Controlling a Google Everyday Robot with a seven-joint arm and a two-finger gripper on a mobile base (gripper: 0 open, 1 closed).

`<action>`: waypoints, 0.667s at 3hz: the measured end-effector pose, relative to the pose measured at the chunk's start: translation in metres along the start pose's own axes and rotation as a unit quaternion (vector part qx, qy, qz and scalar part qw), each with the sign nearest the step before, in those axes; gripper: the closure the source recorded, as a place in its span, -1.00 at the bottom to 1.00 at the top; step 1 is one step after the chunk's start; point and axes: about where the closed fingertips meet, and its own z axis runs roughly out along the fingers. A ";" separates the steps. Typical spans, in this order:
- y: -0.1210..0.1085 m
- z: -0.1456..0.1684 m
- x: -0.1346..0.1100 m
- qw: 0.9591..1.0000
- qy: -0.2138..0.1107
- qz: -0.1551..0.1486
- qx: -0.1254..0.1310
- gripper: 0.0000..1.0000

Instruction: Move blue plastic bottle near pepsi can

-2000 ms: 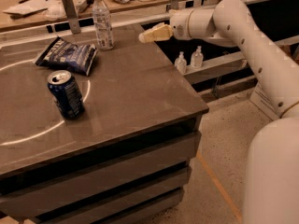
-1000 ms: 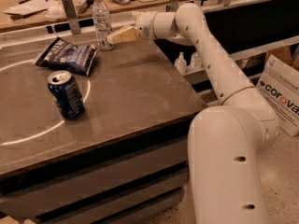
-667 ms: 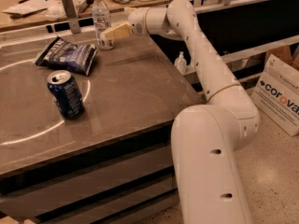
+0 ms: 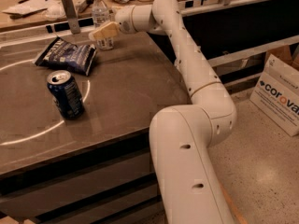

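White arm point(image 4: 187, 78) of yours runs from lower right up to the far edge of the dark table point(image 4: 126, 92). Far left lies the dark blue chip bag point(image 4: 67, 55). Just in front of it the pepsi can point(image 4: 66, 94) stands upright, inside the white ring point(image 4: 46, 130). At the far edge the blue plastic bottle point(image 4: 101, 13) stands upright, well apart from the can. Your gripper point(image 4: 103, 31) overlaps the bottle's lower half; it is open, not grasping
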 end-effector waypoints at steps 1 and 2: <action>0.007 0.013 -0.003 1.000 0.005 -0.005 -0.012 -0.47; 0.006 0.012 -0.004 1.000 0.008 -0.007 -0.012 -0.01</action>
